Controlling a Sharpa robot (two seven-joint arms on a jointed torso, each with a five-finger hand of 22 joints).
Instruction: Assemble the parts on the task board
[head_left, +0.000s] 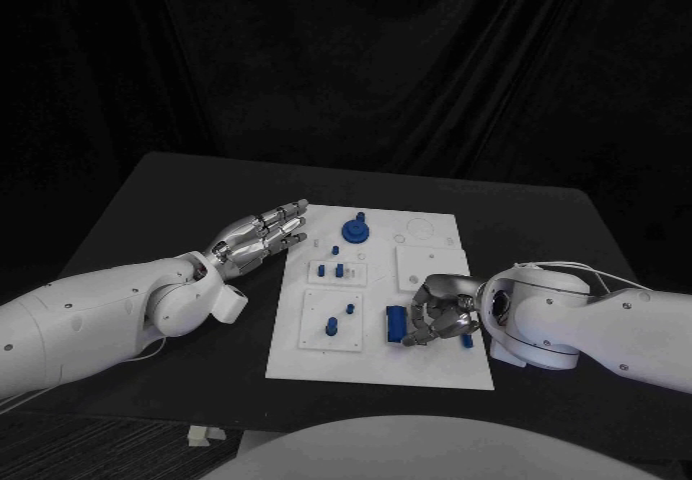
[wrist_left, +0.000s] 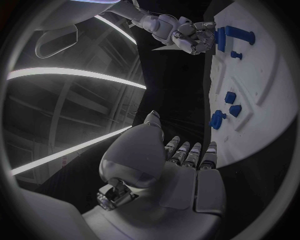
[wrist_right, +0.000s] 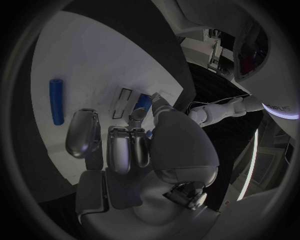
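Task board (head_left: 433, 362) mid-assembly: several blue parts seated, a blue bar (head_left: 394, 323) loose. Right hand (head_left: 440, 318) curled over it, grasp unclear; left hand (head_left: 264, 235) spread, empty.

left hand (wrist_left: 181, 175) fingers straight, empty | task board (wrist_left: 262, 95) with blue parts (wrist_left: 217, 119)

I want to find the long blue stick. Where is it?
In the head view, the blue stick lies on the white board, near its right edge, partly hidden by the right hand.
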